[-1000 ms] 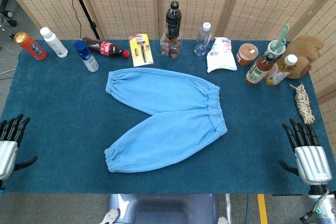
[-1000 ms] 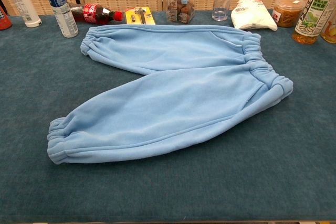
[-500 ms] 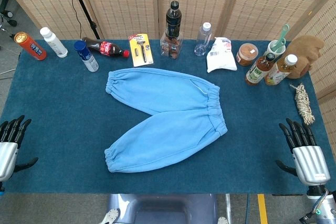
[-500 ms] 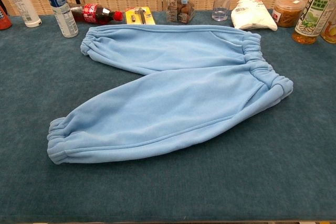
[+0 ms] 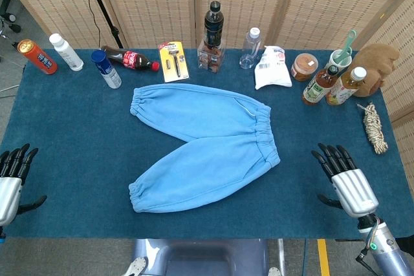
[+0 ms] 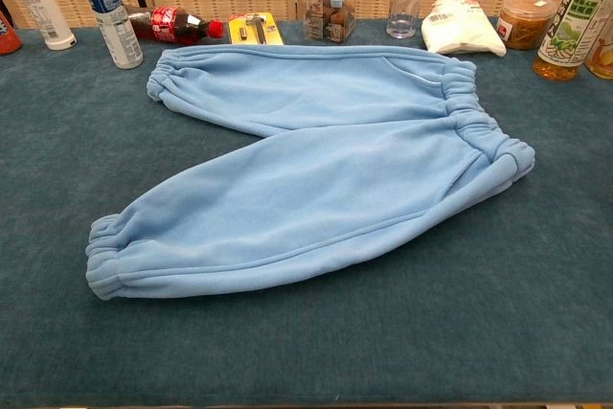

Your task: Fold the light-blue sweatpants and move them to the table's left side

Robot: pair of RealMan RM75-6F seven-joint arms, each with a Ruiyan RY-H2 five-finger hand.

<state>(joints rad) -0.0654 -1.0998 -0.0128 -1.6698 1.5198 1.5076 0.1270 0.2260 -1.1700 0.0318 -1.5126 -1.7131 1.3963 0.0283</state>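
Sweatpants: the light-blue sweatpants [image 5: 202, 145] lay unfolded flat on the middle of the blue table cloth [image 5: 77, 127], legs splayed in a V toward the robot's left, elastic waistband toward its right.
Left hand: the left hand [image 5: 11, 179] hovered at the near left table edge, well apart from the sweatpants, fingers spread and holding nothing.
Right hand: the right hand [image 5: 346, 179] hung over the near right part of the cloth, near the waistband but not touching it, fingers apart and empty.
Head view only: both hands showed here, along with the rope bundle [image 5: 374, 127] and brown plush toy [image 5: 377, 63] at the far right, and the orange can [image 5: 37, 56] at the far left.
Chest view only: neither hand appeared; the ribbed leg cuffs and gathered waistband showed close up, and the nearer leg overlapped the farther one where they met.
Back row: a white bottle [image 5: 66, 52], blue-capped bottle [image 5: 105, 68], lying cola bottle [image 5: 131, 60], razor pack [image 5: 171, 61], clear bottle [image 5: 249, 48], white pouch [image 5: 269, 68] and tea bottles [image 5: 328, 85] stood behind the sweatpants.
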